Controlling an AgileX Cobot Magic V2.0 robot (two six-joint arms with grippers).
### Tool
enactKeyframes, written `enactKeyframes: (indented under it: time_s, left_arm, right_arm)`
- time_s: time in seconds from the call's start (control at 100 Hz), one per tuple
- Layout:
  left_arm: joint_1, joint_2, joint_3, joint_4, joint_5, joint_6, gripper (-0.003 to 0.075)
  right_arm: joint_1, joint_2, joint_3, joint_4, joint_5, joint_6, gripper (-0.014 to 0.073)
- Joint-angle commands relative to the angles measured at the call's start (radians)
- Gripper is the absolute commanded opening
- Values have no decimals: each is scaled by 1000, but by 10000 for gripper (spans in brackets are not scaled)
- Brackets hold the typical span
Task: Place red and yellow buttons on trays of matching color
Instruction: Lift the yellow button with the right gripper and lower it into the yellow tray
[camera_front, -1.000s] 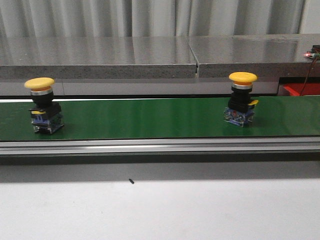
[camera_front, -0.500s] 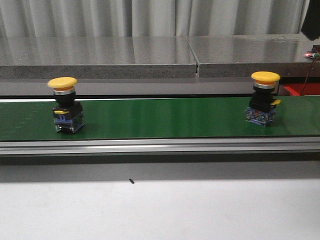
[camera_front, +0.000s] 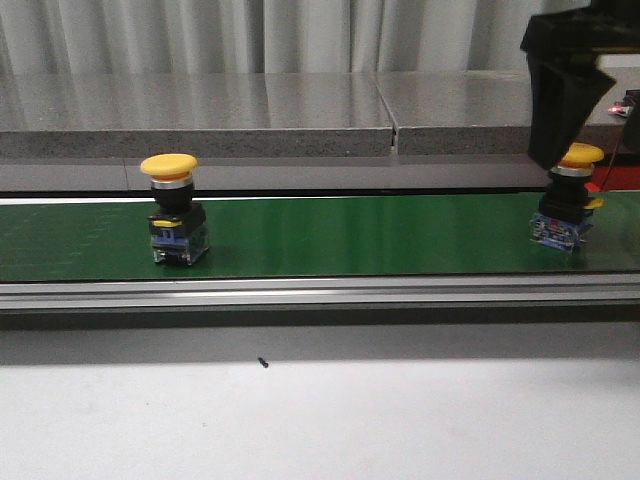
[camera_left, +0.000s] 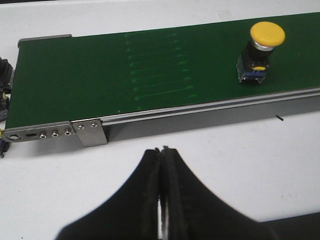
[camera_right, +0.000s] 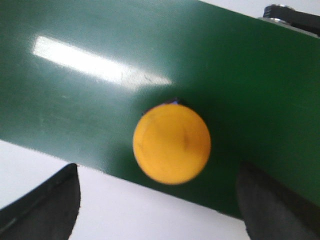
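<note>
Two yellow buttons ride on the green belt (camera_front: 330, 235). The left yellow button (camera_front: 170, 208) also shows in the left wrist view (camera_left: 260, 50), far from my left gripper (camera_left: 161, 151), which is shut and empty over the white table. My right gripper (camera_front: 562, 95) hangs open just above the right yellow button (camera_front: 568, 200). In the right wrist view that button's cap (camera_right: 171, 144) sits between the spread fingers (camera_right: 50, 205), untouched. No red button and no trays are in view.
The belt's metal front rail (camera_front: 320, 292) and end bracket (camera_left: 60, 132) border the white table (camera_front: 320, 420). A grey ledge (camera_front: 250, 115) runs behind the belt. Something red (camera_front: 622, 176) shows at the far right edge.
Both yellow buttons have travelled to the right along the belt. My right gripper has come into the front view from the upper right, down over the right button.
</note>
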Motion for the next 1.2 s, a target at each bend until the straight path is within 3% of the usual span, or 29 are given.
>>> enactKeyframes:
  time_s: [0.0, 0.14, 0.35, 0.45, 0.71, 1.02, 1.19]
  left_arm:
    - [-9, 4, -26, -25, -65, 0, -20]
    - [-9, 4, -26, -25, -65, 0, -20]
    - [-9, 4, -26, -25, -65, 0, -20]
    - [-9, 4, -26, -25, -65, 0, -20]
    - [-9, 4, -26, -25, -65, 0, -20]
    - [-9, 4, -26, -25, -65, 0, -20]
    - [-9, 4, -26, -25, -65, 0, -20]
  right_arm:
    - [-16, 4, -34, 2, -76, -12, 615]
    - [-36, 46, -34, 2, -128, -11, 533]
    - [-53, 61, -34, 2, -122, -8, 183]
    - [-54, 43, -34, 2, -124, -2, 89]
    - [-134, -42, -34, -17, -108, 64, 73]
    - [-374, -80, -29, -41, -67, 114, 73]
    - [-492, -71, -17, -52, -112, 143, 73]
